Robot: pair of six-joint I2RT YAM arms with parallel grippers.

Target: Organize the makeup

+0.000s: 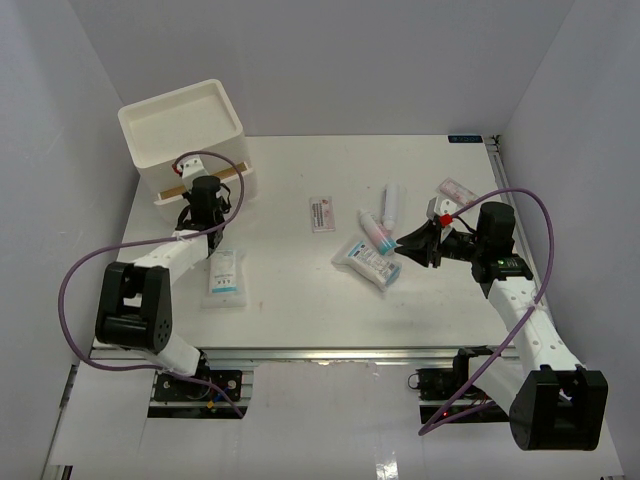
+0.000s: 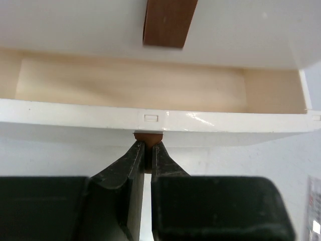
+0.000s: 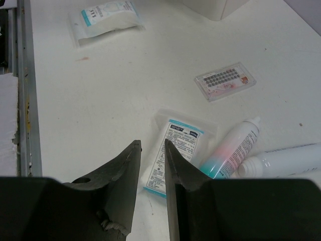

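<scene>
The makeup lies spread on the table: a white-blue sachet pack (image 1: 224,277) near my left arm, a second sachet pack (image 1: 366,262) (image 3: 180,145) at centre, two white tubes (image 1: 378,232) (image 1: 391,205) beside it, and a pink-white flat packet (image 1: 323,214) (image 3: 225,80). My left gripper (image 1: 203,200) (image 2: 148,145) is shut on the brown pull tab (image 2: 148,136) of the drawer (image 2: 150,119), which stands pulled out and shows a bare inside. My right gripper (image 1: 405,243) (image 3: 153,145) hovers open, narrowly, over the near end of the central sachet, holding nothing.
The white drawer box (image 1: 185,130) stands at the back left with a brown strap (image 2: 168,22) on its upper front. Another small packet (image 1: 457,190) lies at the right near my right arm. The metal table rail (image 3: 22,100) runs along the near edge.
</scene>
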